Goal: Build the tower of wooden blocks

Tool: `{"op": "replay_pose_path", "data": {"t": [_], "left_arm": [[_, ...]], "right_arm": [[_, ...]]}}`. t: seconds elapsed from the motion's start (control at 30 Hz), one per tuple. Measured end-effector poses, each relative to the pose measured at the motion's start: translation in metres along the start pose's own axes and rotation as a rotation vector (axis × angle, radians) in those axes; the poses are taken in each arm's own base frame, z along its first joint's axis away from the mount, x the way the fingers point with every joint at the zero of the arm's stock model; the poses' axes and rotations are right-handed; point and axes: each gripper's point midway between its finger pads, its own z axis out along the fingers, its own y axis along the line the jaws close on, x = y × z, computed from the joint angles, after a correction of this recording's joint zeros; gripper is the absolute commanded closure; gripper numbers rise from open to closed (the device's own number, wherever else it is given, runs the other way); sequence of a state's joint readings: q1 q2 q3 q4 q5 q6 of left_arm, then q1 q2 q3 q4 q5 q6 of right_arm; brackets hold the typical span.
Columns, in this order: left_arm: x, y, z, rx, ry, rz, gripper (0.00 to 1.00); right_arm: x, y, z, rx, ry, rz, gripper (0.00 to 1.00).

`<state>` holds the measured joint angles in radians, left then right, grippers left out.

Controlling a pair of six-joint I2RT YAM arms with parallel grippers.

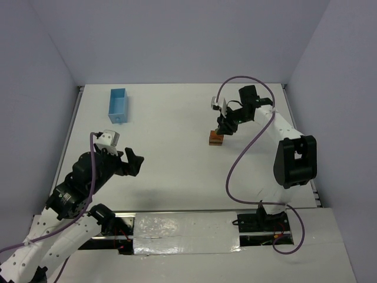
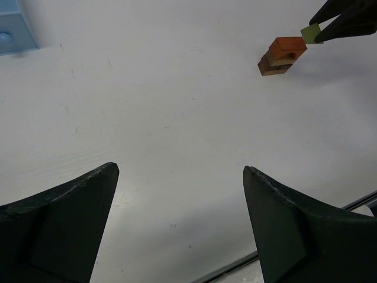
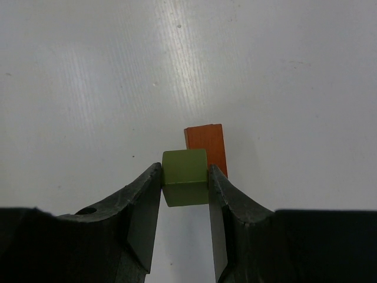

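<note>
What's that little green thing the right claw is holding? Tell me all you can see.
The green block is a small olive cube, matte like painted wood, plain-faced. The right gripper pinches two opposite sides between its black fingers, holding it tilted. It hangs over the orange-red arch topping the stack; whether they touch is unclear.

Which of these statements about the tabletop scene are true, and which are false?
1. The right gripper is shut on a small olive-green wooden block. True.
2. The left gripper grips a block. False: it is open and empty.
3. An orange-red wooden arch tops the small wooden block stack. True.
4. The light blue rectangular box touches that stack. False: it sits at the far left, well apart from it.
</note>
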<state>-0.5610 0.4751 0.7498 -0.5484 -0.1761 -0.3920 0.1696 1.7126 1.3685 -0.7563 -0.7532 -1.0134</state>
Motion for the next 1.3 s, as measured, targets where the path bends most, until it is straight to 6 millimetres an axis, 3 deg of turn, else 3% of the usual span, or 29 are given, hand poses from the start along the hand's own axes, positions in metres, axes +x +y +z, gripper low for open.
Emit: {"op": "replay_pose_path", "data": {"t": [0.4,1.3], "left_arm": [[0.003,0.002,0.004,-0.016,0.02,0.004,0.01],[0.006,-0.007,0.002,0.023,0.026,0.018,0.0]], "right_arm": [[0.023,0.0,0.017,-0.058,0.022,0.035,0.91],[0.025,-0.013,0.02,-0.037,0.024,0.03,0.86]]}}
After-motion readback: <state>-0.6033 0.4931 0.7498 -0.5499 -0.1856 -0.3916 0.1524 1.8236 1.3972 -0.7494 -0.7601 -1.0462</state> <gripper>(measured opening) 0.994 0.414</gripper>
